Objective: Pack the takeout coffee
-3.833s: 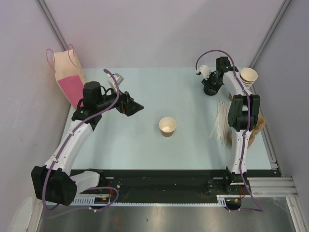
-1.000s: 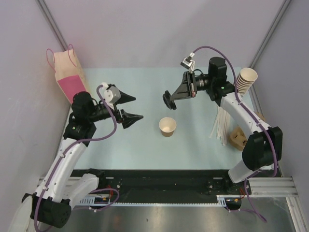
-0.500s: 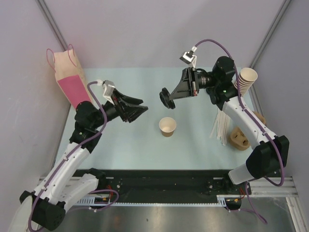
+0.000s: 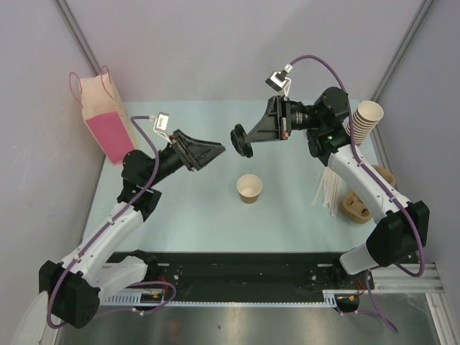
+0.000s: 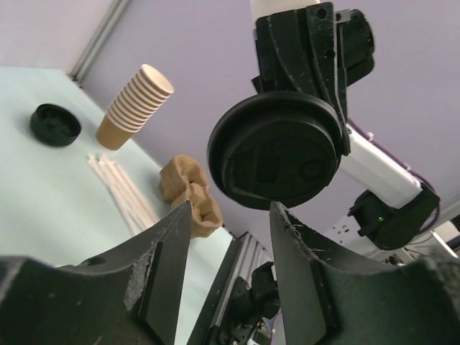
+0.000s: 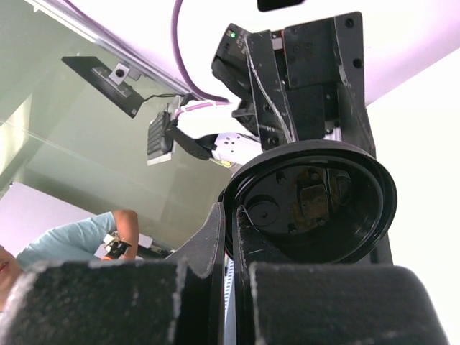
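The takeout coffee's tan paper cup (image 4: 249, 188) stands lidless and upright in the middle of the table. Its round black lid (image 4: 241, 139) hangs in the air above and behind the cup, pinched by the rim in my shut right gripper (image 4: 250, 136). The right wrist view shows the lid's hollow inside, with the rim between that gripper's (image 6: 231, 215) closed fingers. My left gripper (image 4: 218, 150) is raised and points at the lid from the left, a short gap away. In the left wrist view the lid (image 5: 277, 151) sits just beyond the left gripper (image 5: 230, 208), whose jaws are apart and empty.
A paper bag with a pink panel (image 4: 100, 118) stands at the back left. At the right are a stack of lidless cups (image 4: 363, 118), white straws (image 4: 329, 188) and a moulded-pulp carrier (image 4: 357, 205). Another black lid (image 5: 54, 123) lies on the table near the stack.
My left gripper has risen and swung right toward the lid, and its jaws have narrowed. The right gripper has carried the lid far left and up.
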Controlling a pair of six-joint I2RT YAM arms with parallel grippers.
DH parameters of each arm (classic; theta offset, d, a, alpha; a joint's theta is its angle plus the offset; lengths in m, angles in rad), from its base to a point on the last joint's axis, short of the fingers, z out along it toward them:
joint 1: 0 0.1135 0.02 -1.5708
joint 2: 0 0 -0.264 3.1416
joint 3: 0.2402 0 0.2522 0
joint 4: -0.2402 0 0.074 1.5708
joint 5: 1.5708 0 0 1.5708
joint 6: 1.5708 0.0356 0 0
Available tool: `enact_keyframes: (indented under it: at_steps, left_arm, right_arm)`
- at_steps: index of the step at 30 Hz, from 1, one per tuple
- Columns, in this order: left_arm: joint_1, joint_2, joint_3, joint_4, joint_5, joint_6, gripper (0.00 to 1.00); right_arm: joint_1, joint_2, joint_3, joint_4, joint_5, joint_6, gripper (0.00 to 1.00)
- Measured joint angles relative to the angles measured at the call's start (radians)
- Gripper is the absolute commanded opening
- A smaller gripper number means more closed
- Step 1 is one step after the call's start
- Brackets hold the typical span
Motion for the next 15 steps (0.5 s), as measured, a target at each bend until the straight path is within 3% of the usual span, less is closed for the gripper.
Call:
enact_keyframes:
  at_steps: [15]
  left_arm:
    - [-0.042, 0.068, -0.033, 0.246, 0.008, -0.069, 0.38]
  right_arm:
    - [0.049, 0.001, 0.000, 0.025, 0.010, 0.035, 0.00]
